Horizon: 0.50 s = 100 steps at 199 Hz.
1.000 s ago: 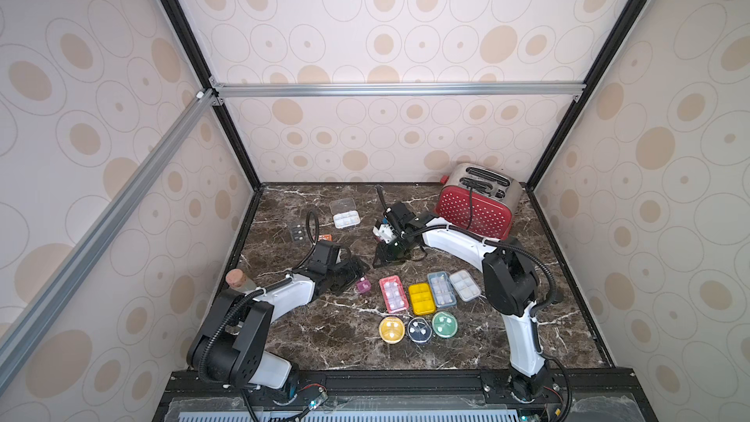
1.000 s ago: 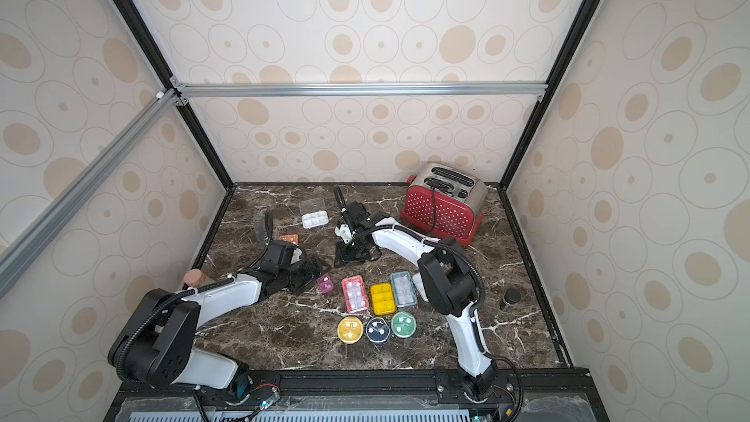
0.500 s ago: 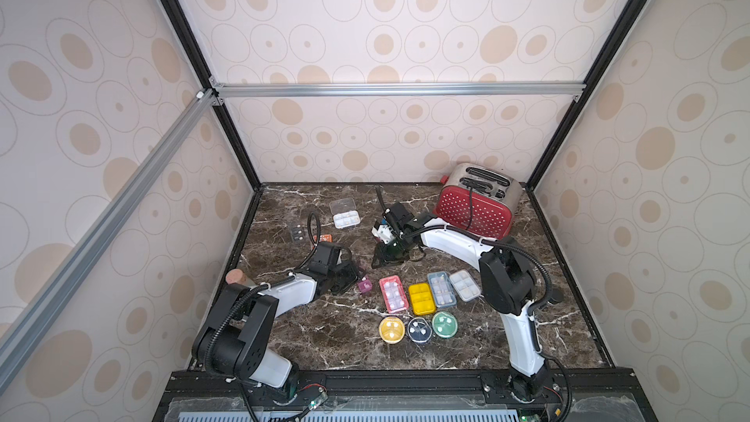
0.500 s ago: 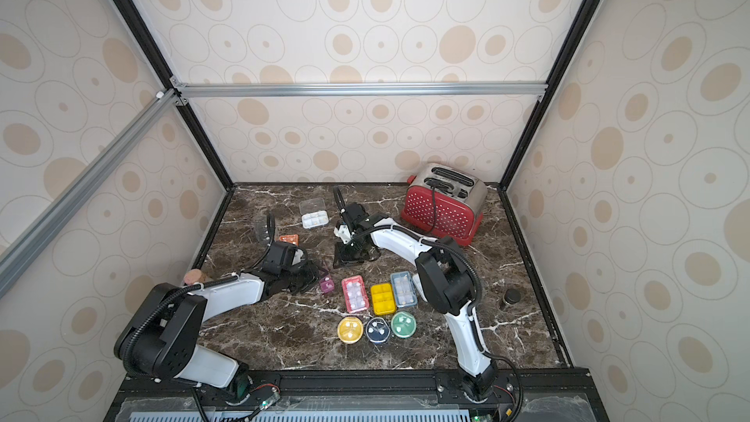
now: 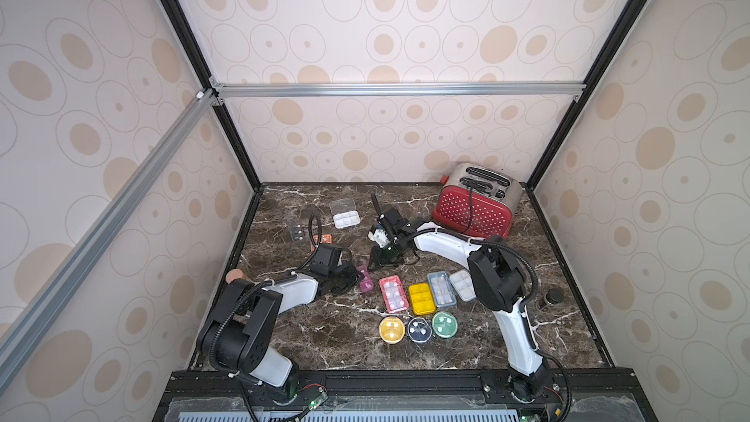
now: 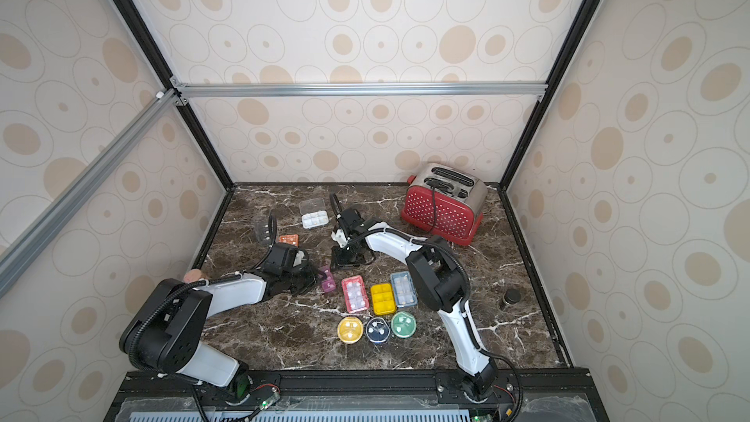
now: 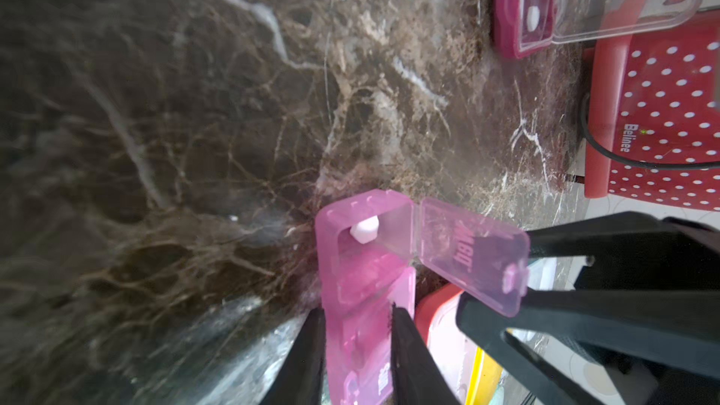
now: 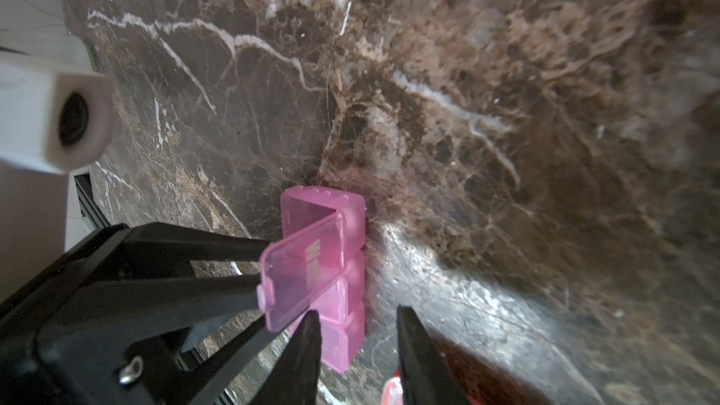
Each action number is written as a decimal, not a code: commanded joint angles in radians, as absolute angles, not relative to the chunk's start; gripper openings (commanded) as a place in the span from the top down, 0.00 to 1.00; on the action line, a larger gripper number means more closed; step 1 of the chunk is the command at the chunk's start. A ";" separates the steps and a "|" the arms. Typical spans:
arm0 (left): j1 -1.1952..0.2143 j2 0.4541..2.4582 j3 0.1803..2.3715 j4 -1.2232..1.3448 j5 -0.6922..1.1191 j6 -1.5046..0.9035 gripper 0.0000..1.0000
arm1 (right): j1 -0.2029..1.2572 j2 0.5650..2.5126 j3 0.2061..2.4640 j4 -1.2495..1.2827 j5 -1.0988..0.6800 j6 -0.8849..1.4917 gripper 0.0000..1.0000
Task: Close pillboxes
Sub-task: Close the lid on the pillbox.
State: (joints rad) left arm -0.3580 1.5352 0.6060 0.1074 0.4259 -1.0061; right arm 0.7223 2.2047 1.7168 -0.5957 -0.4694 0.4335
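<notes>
**On the marble table (image 5: 324, 338): pink pillbox (image 7: 366, 266), 1 lid (image 7: 467, 255) up**

So the left gripper (image 7: 355, 311) pinched the pink pillbox by its long sides, near the red pillbox (image 5: 393, 294). The right gripper (image 8: 357, 311) had its fingers narrowly apart by the raised lid, gripping nothing.

The pink pillbox (image 8: 345, 224) lies on the marble table (image 8: 467, 111) with 1 lid (image 8: 304, 278) raised (the other lids lie flat). The right gripper (image 8: 356, 311) stands with fingers apart at one end of it. The left gripper (image 8: 249, 264) reaches in, its fingertips hidden behind that lid.
</notes>
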 commanded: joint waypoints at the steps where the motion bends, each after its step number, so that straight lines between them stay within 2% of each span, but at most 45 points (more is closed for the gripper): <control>1: -0.354 1.557 0.604 0.122 0.433 -1.011 0.73 | 0.731 2.218 1.727 -0.579 -0.477 0.449 0.65; 41: -0.354 1.579 0.597 0.139 0.433 -1.012 0.74 | 0.733 2.224 1.717 -0.572 -0.480 0.452 0.66; 100: -0.350 1.583 0.583 0.138 0.447 -1.010 0.83 | 0.726 2.200 1.715 -0.602 -0.459 0.431 0.66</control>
State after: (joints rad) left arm -0.3542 1.5726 0.6060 0.1799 0.4526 -1.0077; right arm 0.7265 2.2066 1.7168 -0.5739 -0.4740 0.4473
